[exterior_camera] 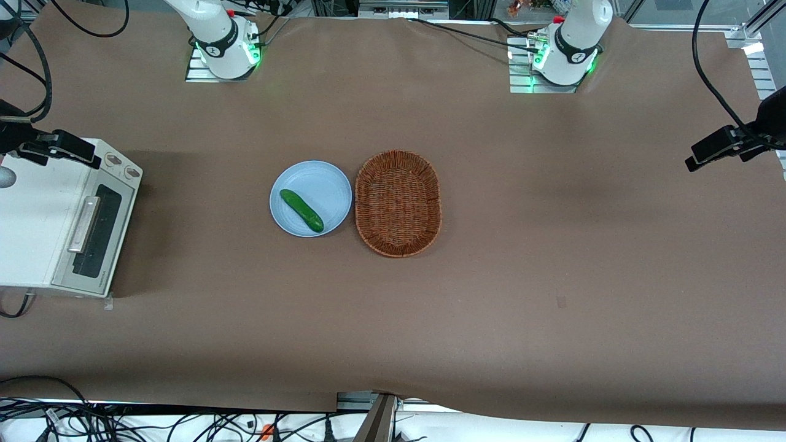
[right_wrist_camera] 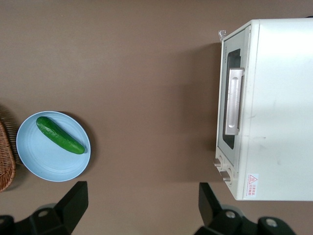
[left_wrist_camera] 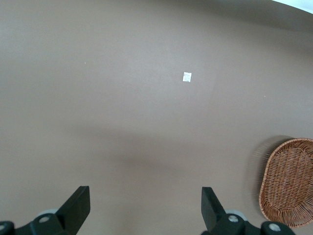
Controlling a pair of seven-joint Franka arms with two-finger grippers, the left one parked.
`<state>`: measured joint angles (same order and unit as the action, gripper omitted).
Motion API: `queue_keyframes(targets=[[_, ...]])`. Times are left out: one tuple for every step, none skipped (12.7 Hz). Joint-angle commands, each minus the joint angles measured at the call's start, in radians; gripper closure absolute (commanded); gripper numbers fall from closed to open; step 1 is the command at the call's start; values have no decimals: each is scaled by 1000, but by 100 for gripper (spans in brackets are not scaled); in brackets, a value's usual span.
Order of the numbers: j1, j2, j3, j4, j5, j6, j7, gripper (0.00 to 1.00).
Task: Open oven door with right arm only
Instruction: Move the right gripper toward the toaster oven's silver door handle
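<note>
One cream oven (exterior_camera: 46, 221) sits at the working arm's end of the tabletop (exterior_camera: 552, 245), its oven door (exterior_camera: 92, 236) closed. Above it hovers the hand (right_wrist_camera: 142, 203), fingers (right_wrist_camera: 73, 200) spread wide, grasping nothing.

White jointed right arm (exterior_camera: 218, 34) with dark grey band and green-lit base on a silver plate, black cables trailing off, black pincer (right_wrist_camera: 142, 208) above the tabletop near the oven, two dark angular fingers (right_wrist_camera: 73, 200) spread apart, silver screws

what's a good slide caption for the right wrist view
Open claw hovers high over the brown table, closed toaster oven door ahead, cucumber on blue plate nearby.
</note>
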<state>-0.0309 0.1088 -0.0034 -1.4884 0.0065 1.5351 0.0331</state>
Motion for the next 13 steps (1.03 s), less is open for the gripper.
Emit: queue_keyframes(targets=[[-24, -18, 20, 0, 16, -30, -15, 0], [-24, -15, 22, 0, 16, -30, -18, 0], [-23, -12, 23, 0, 16, -30, -18, 0], [-21, -12, 25, -1, 16, -32, -18, 0], [-20, -11, 26, -1, 16, -32, -19, 0], [-18, -11, 26, -3, 18, -33, -19, 0], [-15, -9, 26, -6, 18, -33, -19, 0], [-14, -6, 26, -6, 18, -41, -19, 0], [-14, -3, 26, -6, 16, -52, -19, 0], [-14, -1, 26, -6, 18, -58, -19, 0], [-14, 0, 26, -6, 16, -65, -18, 0], [-12, 0, 26, -6, 16, -69, -16, 0], [-12, 0, 26, -7, 16, -70, -18, 0]])
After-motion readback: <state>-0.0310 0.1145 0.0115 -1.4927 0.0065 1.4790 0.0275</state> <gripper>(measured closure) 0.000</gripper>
